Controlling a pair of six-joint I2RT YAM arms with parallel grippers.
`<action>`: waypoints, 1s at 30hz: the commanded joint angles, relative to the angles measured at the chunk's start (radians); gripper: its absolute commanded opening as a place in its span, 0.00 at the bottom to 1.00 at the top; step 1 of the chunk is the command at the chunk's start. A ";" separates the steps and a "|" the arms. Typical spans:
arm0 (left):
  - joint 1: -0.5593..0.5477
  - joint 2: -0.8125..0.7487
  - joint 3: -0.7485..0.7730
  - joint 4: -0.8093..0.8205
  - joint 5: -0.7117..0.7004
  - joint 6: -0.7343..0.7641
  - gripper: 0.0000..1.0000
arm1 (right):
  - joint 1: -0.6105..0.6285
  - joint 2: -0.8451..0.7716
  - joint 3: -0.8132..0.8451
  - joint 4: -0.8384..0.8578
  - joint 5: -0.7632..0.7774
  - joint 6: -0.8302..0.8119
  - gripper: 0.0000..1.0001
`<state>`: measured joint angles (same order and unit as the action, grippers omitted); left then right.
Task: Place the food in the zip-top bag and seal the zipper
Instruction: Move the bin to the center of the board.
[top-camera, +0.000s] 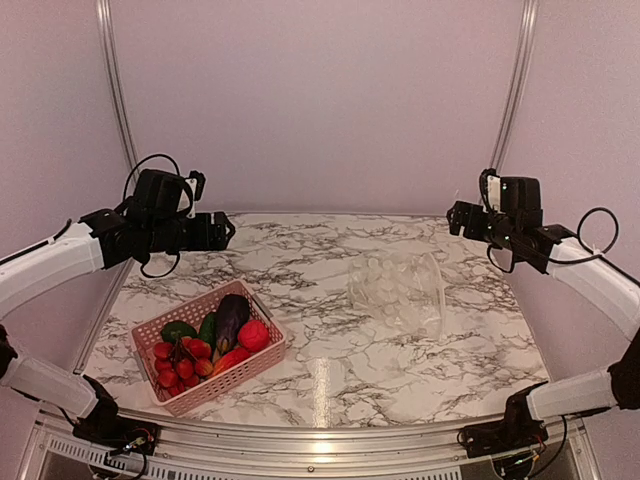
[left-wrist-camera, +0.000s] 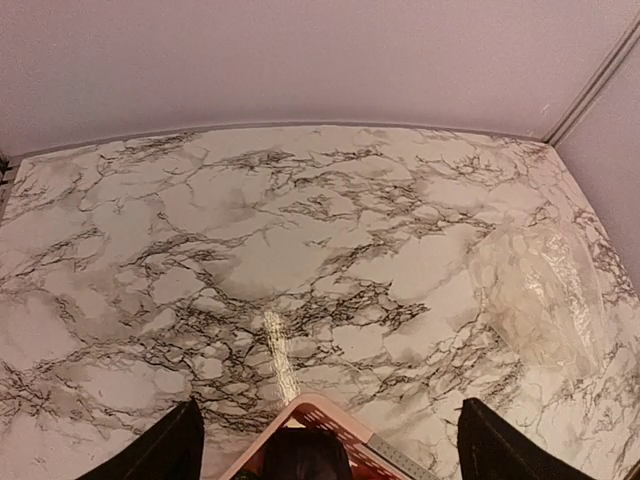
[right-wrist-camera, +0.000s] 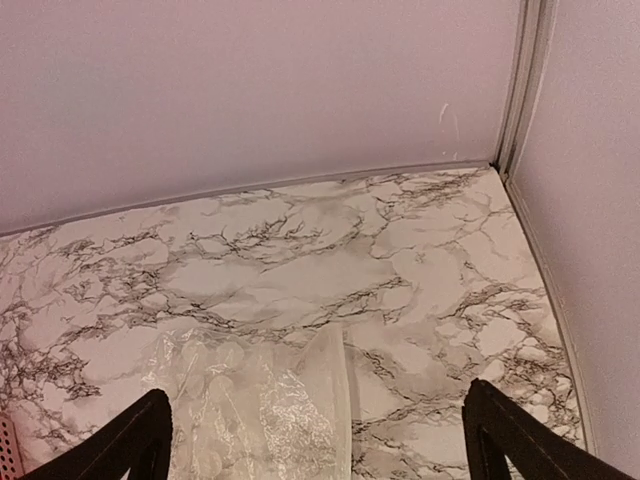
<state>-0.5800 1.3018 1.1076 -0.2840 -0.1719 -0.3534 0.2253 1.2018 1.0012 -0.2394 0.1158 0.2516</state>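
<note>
The food lies in a pink lattice basket (top-camera: 262, 362) at the front left: a dark purple eggplant (top-camera: 231, 318), a red tomato (top-camera: 253, 335), green pieces (top-camera: 178, 330), small red pieces (top-camera: 178, 367) and an orange piece (top-camera: 230, 360). The clear zip-top bag (top-camera: 400, 292) lies flat right of centre with nothing in it. Its zipper shows as a whitish strip (right-wrist-camera: 340, 400) along one edge. My left gripper (top-camera: 225, 230) hovers open high above the back left, behind the basket. My right gripper (top-camera: 455, 218) hangs open at the back right, above and behind the bag (right-wrist-camera: 250, 410).
The marble table (top-camera: 330, 250) is walled at the back and on both sides. In the left wrist view the basket's corner (left-wrist-camera: 330, 410) and the eggplant's top (left-wrist-camera: 305, 455) sit between my fingers, with the bag (left-wrist-camera: 540, 300) to the right.
</note>
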 joint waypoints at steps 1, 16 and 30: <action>-0.115 -0.034 -0.007 -0.114 0.064 0.058 0.90 | -0.018 -0.014 -0.020 0.006 0.050 0.039 0.98; -0.435 -0.065 -0.038 -0.434 0.172 0.165 0.85 | -0.026 -0.111 -0.151 0.112 -0.213 -0.048 0.81; -0.483 0.108 -0.022 -0.576 0.191 0.131 0.47 | -0.026 -0.036 -0.058 0.052 -0.405 -0.076 0.64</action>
<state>-1.0595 1.3552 1.0832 -0.7811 0.0345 -0.2005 0.2081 1.1652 0.9047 -0.1692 -0.2424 0.2001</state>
